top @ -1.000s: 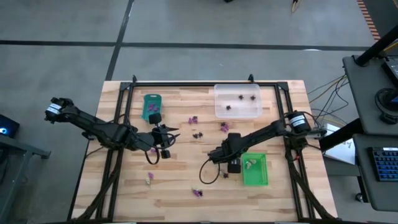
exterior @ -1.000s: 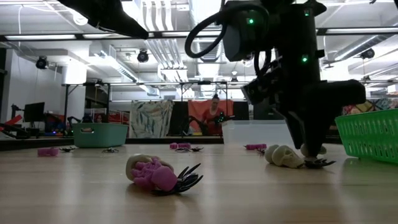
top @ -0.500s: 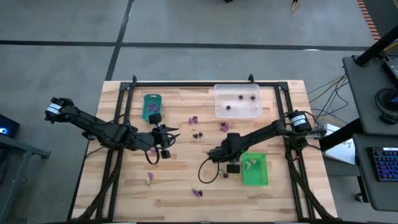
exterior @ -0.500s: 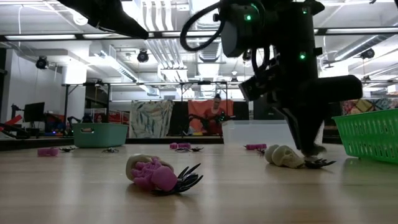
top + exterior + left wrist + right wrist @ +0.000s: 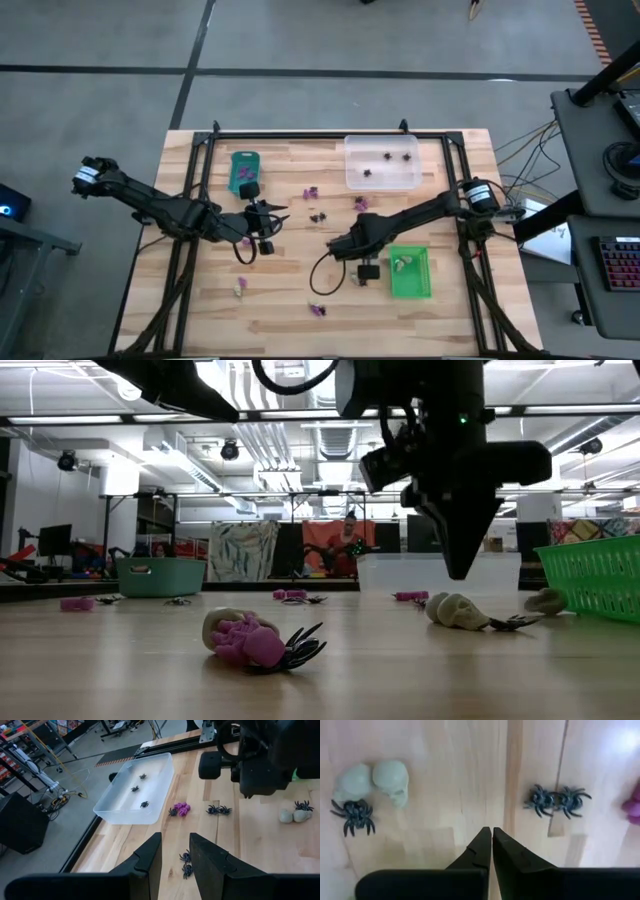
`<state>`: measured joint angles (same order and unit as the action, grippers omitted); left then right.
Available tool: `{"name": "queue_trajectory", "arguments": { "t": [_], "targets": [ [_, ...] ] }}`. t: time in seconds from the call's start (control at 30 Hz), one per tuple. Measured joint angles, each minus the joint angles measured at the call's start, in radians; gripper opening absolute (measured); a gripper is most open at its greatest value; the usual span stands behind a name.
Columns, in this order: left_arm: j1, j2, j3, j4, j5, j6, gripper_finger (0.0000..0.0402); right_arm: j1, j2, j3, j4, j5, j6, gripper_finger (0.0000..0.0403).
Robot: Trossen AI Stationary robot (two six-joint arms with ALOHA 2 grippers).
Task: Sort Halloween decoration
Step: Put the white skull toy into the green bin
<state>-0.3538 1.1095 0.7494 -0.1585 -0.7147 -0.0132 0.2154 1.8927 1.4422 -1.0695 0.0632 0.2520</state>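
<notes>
Small Halloween decoration trinkets lie scattered on the wooden table. Two cream skulls [image 5: 390, 777] and a black spider [image 5: 352, 815] lie together. Farther off are a pair of black spiders [image 5: 555, 800] and purple pieces [image 5: 311, 192]. My right gripper [image 5: 491, 832] hangs above bare wood between the skulls and the spider pair. It points down, is shut and holds nothing [image 5: 458, 572]. My left gripper [image 5: 175, 845] is at the table's left-middle [image 5: 283, 214], raised and open, with nothing between its fingers.
A teal tray [image 5: 244, 170] stands at the far left and a clear tray [image 5: 382, 162] with black spiders at the far right. A green tray [image 5: 410, 272] is close beside my right gripper. More trinkets [image 5: 250, 640] lie near the front edge [image 5: 318, 310].
My right gripper has shut with nothing in it and risen off the table, drifting slightly toward the left. The cream piece that was at its fingertips stays on the table, now closer to the green tray.
</notes>
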Motion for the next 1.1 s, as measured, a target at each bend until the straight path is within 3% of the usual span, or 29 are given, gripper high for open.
{"name": "queue_trajectory", "arguments": {
  "t": [0.4, 0.77, 1.1],
  "targets": [
    [0.000, 0.000, 0.000, 0.000, 0.000, 0.000, 0.0082, -0.005, 0.000, 0.043, -0.057, -0.219, 0.204, 0.0027],
    [0.000, 0.000, 0.000, 0.001, 0.000, 0.000, 0.0082, -0.004, 0.041, 0.043, -0.093, -0.221, 0.304, 0.0152],
    [0.000, 0.000, 0.000, 0.001, 0.000, 0.000, 0.0082, -0.004, 0.192, 0.147, -0.273, -0.219, 0.216, 0.0164]
  ]
}}
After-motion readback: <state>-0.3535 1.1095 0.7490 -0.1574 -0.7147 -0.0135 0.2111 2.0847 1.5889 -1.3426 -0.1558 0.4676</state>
